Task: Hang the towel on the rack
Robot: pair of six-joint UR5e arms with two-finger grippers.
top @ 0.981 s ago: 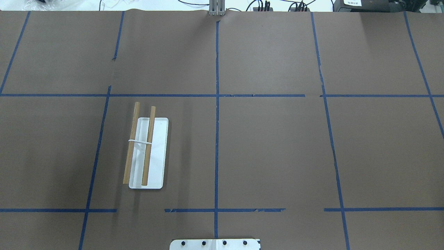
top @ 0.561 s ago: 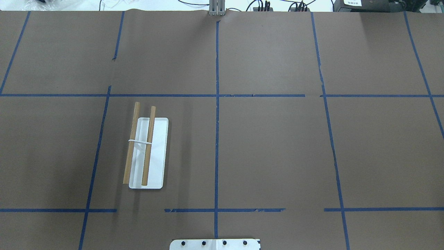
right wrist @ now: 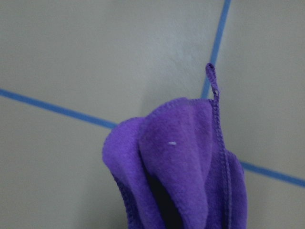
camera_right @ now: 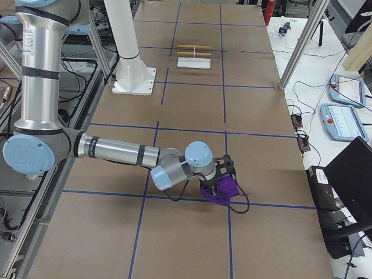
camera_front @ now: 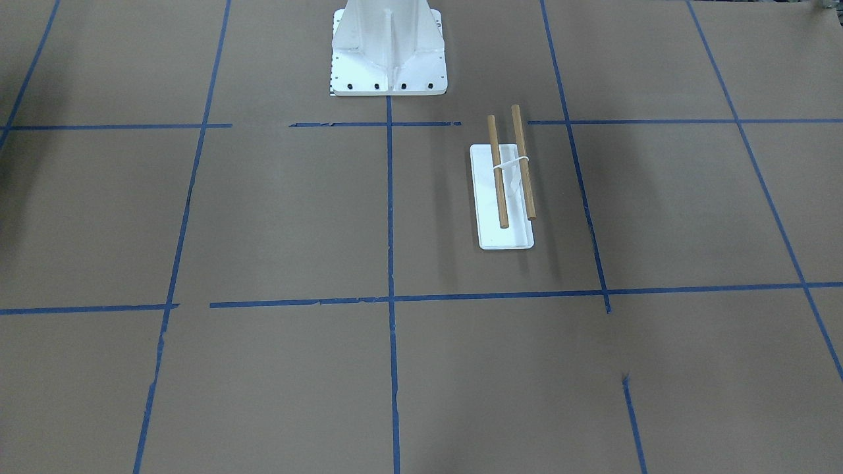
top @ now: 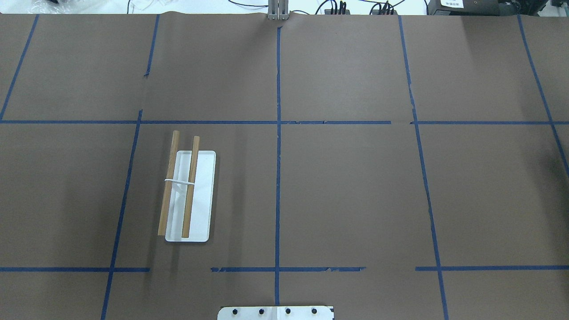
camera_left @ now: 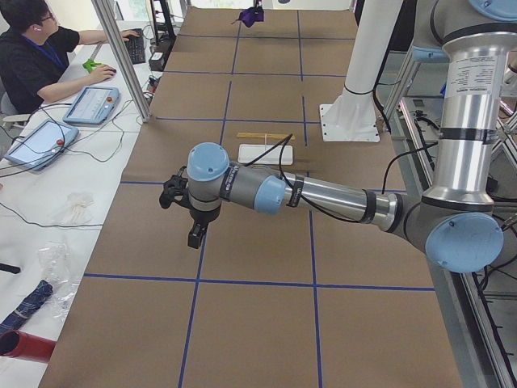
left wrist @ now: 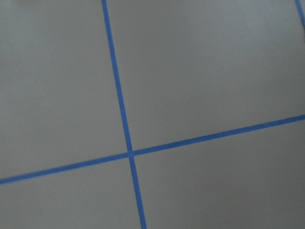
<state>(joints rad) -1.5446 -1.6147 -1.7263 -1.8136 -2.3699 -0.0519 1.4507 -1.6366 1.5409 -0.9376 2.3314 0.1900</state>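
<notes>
The rack has a white base (top: 202, 209) and two wooden bars (top: 192, 186) held on a white bracket. It stands left of the table's middle, and shows in the front view (camera_front: 504, 197) and both side views (camera_left: 266, 149) (camera_right: 193, 58). The deep-purple towel (camera_right: 221, 190) hangs bunched at my right gripper (camera_right: 218, 183), near the table's right end. In the right wrist view the towel (right wrist: 181, 167) droops with its thin loop sticking up. My left gripper (camera_left: 196, 234) hovers over bare table at the left end. I cannot tell whether my left gripper is open or shut; my right is closed on the towel.
Blue tape lines (top: 278, 178) split the brown paper table into squares. The robot's white base (camera_front: 388, 52) stands at the near middle edge. An operator (camera_left: 36, 56) sits with tablets beyond the far edge. Loose items lie on the white bench (camera_left: 32, 299).
The rack has not moved. A faint shadow has appeared at the right edge of the overhead view.
</notes>
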